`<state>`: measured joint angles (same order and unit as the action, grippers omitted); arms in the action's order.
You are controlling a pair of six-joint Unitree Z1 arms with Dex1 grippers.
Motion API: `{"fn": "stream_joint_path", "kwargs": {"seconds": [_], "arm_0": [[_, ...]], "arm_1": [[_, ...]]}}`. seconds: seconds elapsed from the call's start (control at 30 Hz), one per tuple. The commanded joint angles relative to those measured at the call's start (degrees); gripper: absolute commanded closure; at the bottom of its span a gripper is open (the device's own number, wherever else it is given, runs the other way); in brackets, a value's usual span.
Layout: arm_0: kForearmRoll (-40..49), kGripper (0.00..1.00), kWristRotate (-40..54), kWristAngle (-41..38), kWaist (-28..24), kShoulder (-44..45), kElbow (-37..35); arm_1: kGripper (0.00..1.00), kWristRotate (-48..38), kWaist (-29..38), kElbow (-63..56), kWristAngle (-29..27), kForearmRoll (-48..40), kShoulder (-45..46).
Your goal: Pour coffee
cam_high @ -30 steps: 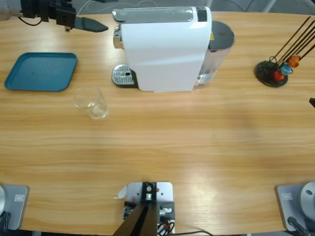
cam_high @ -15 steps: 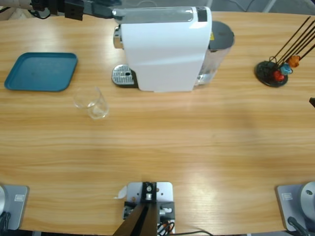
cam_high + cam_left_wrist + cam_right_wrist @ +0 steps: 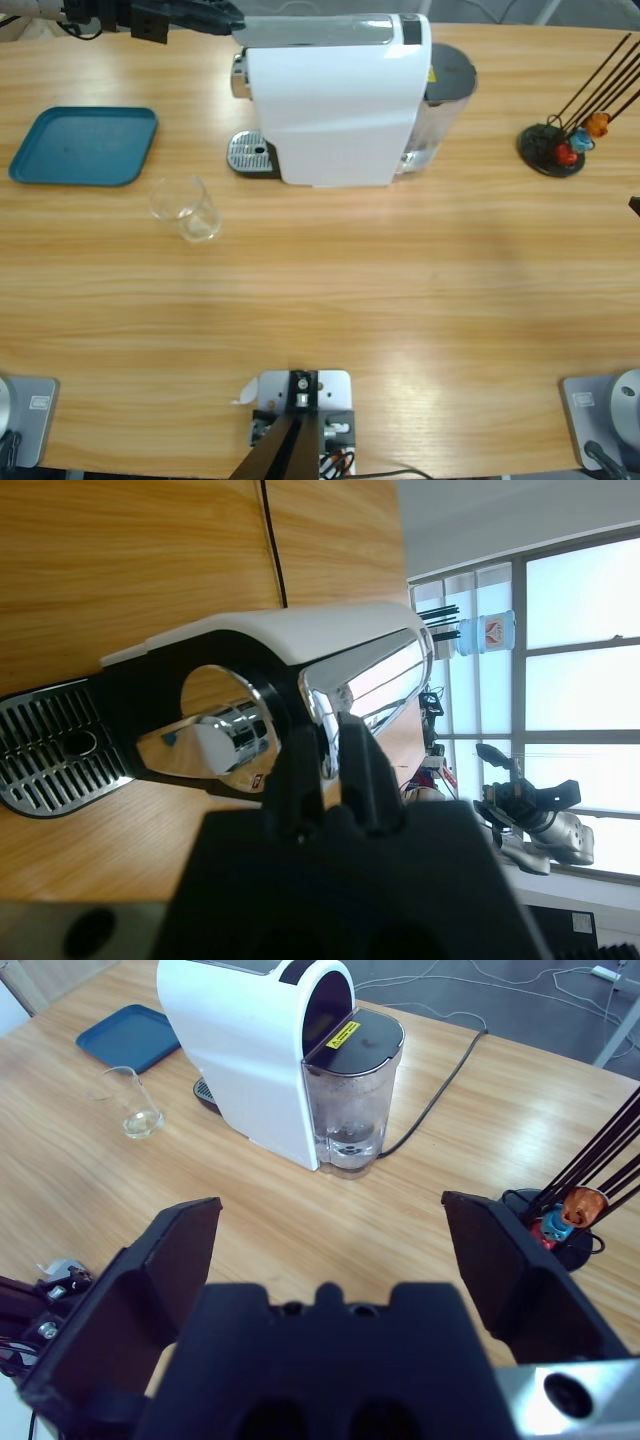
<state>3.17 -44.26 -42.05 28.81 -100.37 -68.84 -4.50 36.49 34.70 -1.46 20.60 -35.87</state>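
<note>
A white coffee machine [image 3: 335, 100] stands at the back middle of the table, its metal drip grille [image 3: 250, 153] facing left. My left gripper [image 3: 225, 20] comes in from the upper left, jaws close together, tips against the chrome lever [image 3: 365, 680] at the machine's top front; the left wrist view shows the tips [image 3: 330, 745] touching that chrome edge. A small clear glass tumbler [image 3: 185, 208] stands left of the grille, empty. My right gripper [image 3: 330, 1250] hangs open over the table's right side, holding nothing.
A blue tray [image 3: 85, 145] lies at the far left. A black capsule stand [image 3: 555, 145] with thin rods and coloured capsules sits at the right. The machine's water tank [image 3: 345, 1100] and black cable [image 3: 440, 1080] are at its back.
My left gripper has moved right and toward the table's far edge, from beside the machine's upper left corner to the chrome lever. The glass and right arm have not moved.
</note>
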Motion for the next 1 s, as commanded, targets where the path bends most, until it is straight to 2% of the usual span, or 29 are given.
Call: {"fn": "stream_joint_path", "kwargs": {"seconds": [0.03,0.2,0.27,0.3,0.33,0.37,0.47,0.53,0.6,0.67,0.7,0.77,0.83,0.9,0.93,1.0], "arm_0": [[-0.4,1.000,-0.4,0.6,4.1,4.2,-7.5],[-0.6,1.000,0.2,0.0,5.7,3.1,-11.2],[-2.4,1.000,4.1,-0.6,6.8,2.4,-12.0],[-3.4,0.780,7.1,-0.6,7.5,2.2,-11.9],[-4.2,0.272,11.6,-0.5,8.1,2.4,-11.6],[-4.1,0.051,17.9,0.1,9.1,3.0,-10.9],[-3.9,0.032,28.9,3.5,10.2,7.1,-6.5],[-2.6,0.032,36.3,3.7,10.4,10.3,-3.7],[4.8,0.032,44.2,6.8,10.9,13.7,-2.8],[15.9,0.032,54.1,19.3,14.0,17.1,-2.8],[18.9,0.032,57.2,23.8,15.3,18.0,-2.5],[19.9,0.032,59.3,29.2,16.8,20.1,-0.1],[20.7,0.033,59.7,31.8,17.0,21.5,1.8],[21.8,0.039,62.5,32.0,17.2,23.2,3.4],[21.9,0.041,63.5,32.0,17.4,23.8,4.2],[21.9,0.034,64.0,32.8,17.5,24.6,5.6]], "arm_1": [[0.000,-0.2,0.6,-2.2,0.5,-0.4,-0.2],[0.000,-0.2,0.6,-2.3,0.4,-0.5,-0.2],[0.000,-0.2,0.6,-2.3,0.4,-0.5,-0.1],[0.000,-0.2,0.6,-2.3,0.5,-0.5,-0.1],[0.000,-0.1,0.6,-2.3,0.5,-0.5,-0.2],[0.000,-0.1,0.6,-2.3,0.4,-0.5,-0.2],[0.000,2.4,0.6,-1.8,0.3,0.1,-3.3],[0.000,3.1,-0.1,2.1,-3.3,4.0,-9.2],[0.000,3.0,-2.9,9.9,-4.0,11.4,-17.4],[0.000,3.7,-4.9,19.0,-3.9,19.7,-26.2],[0.000,5.2,-4.9,20.9,-3.8,20.9,-28.2],[0.000,6.5,-4.9,21.1,-4.1,17.2,-25.8],[0.000,9.9,-4.9,16.9,-4.4,9.9,-18.6],[0.063,9.8,-5.4,14.2,-5.0,5.5,-15.6],[0.094,8.6,-6.2,13.4,-5.4,5.2,-17.0],[0.087,3.7,-6.7,9.8,-8.4,4.3,-22.1]]}}
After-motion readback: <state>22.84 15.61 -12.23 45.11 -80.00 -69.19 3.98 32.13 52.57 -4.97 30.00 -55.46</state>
